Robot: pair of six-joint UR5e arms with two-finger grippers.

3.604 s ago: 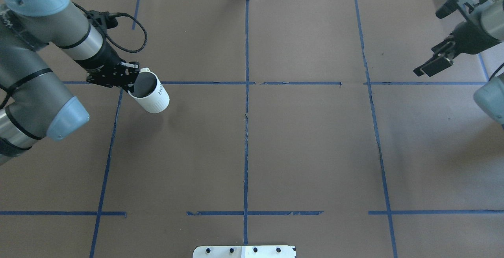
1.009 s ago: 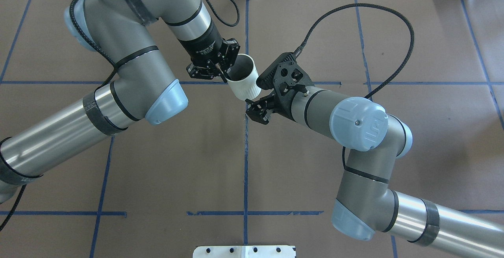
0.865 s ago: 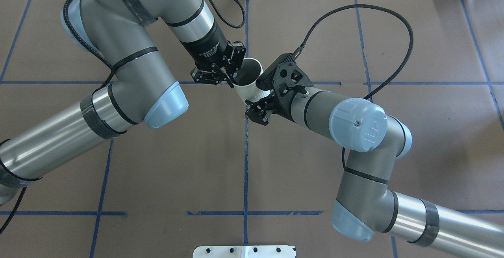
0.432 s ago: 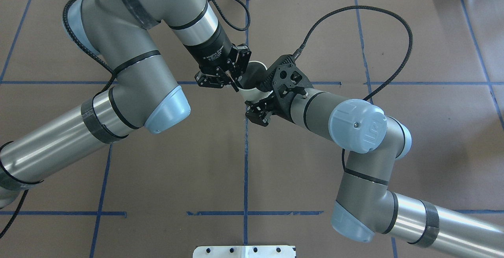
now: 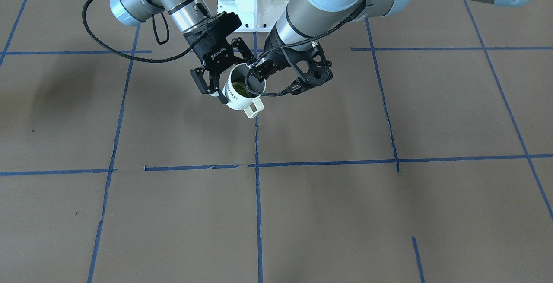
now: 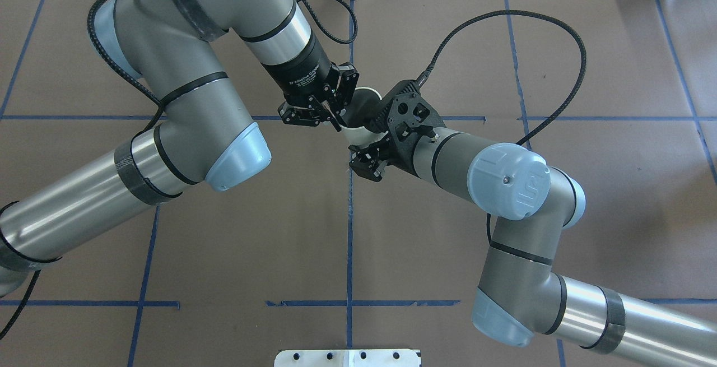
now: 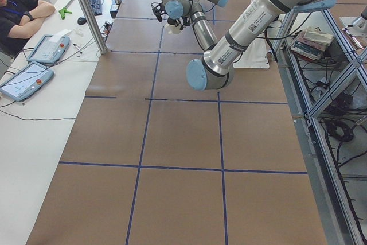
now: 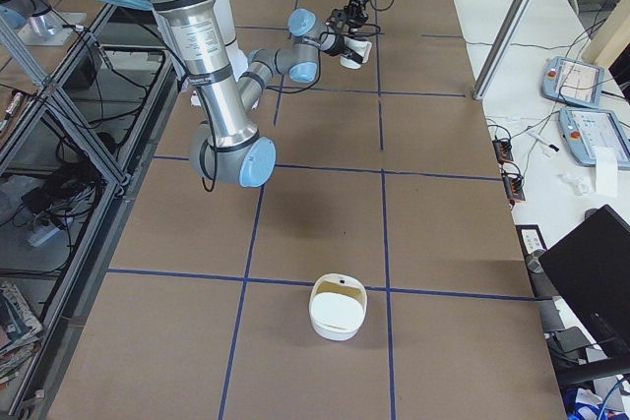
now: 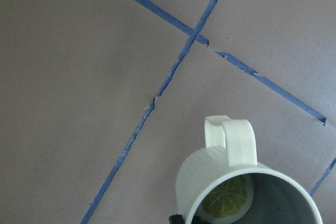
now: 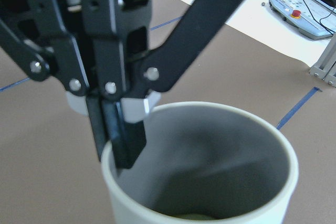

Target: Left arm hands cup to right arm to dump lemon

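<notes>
The white cup (image 5: 236, 98) hangs tilted above the table's middle, handle toward the operators' side. My left gripper (image 5: 252, 73) is shut on its rim, one finger inside and one outside, as the right wrist view shows (image 10: 123, 145). The lemon (image 9: 226, 203), a yellow-green slice, lies in the cup's bottom and also shows dimly in the front view (image 5: 240, 89). My right gripper (image 5: 229, 81), marked ROBOTIQ, is open with its fingers on either side of the cup's body. In the overhead view the cup (image 6: 354, 133) sits between the left gripper (image 6: 336, 120) and the right gripper (image 6: 364, 144).
The brown table cover is marked with blue tape lines (image 6: 349, 215). A white lidded container (image 8: 338, 307) stands on the table toward the robot's right end. A metal plate (image 6: 347, 357) lies at the near edge. An operator (image 7: 17, 12) sits beyond the far side.
Both arms came from the table's sides to the middle. In the last second the left arm carried the cup rightward in between the right gripper's open fingers.
</notes>
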